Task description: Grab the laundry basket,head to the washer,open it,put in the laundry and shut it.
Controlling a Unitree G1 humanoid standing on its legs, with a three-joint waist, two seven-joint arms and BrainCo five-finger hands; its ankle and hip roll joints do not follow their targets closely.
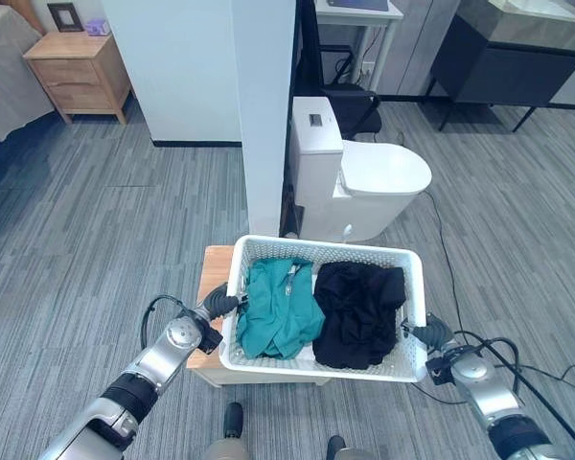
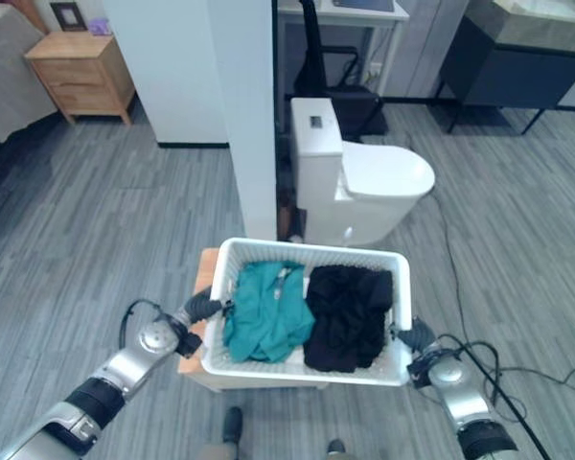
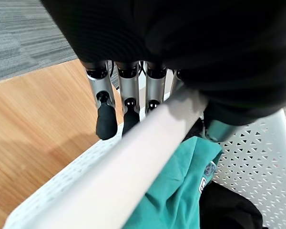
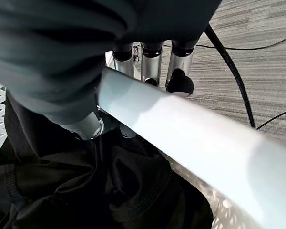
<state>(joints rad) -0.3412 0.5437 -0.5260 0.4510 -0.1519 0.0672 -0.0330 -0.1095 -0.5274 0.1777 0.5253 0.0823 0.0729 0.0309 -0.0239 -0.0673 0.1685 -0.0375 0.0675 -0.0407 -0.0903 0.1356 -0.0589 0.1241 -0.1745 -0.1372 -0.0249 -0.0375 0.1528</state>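
The white perforated laundry basket (image 1: 326,251) is held up above a low wooden stand (image 1: 214,271) at about 6 o'clock in the head views, just in front of a white pillar (image 1: 265,115). Inside it, a teal garment (image 1: 278,307) fills the left half and a black garment (image 1: 359,311) the right half, the two touching along the middle.

The left arm reaches in from 7 o'clock, forearm angled up toward the basket. The left hand (image 1: 214,307) meets the basket's left rim at roughly 9 o'clock of the basket. In the left wrist view its fingers (image 3: 107,125) curl down over the outer side of the rim while the thumb sits inside against the teal garment, so the hand is clamped on the rim.

The right arm comes in from 5 o'clock. The right hand (image 1: 427,333) meets the right rim at about 3 o'clock of the basket. In the right wrist view its fingers (image 4: 179,82) hook over the outside of the rim and the thumb presses inside above the black garment, a matching clamp.

Beyond the pillar, at 12 o'clock, stands a white toilet (image 1: 369,177); a wooden nightstand (image 1: 80,72) sits at 10 o'clock on the grey plank floor (image 1: 96,240).
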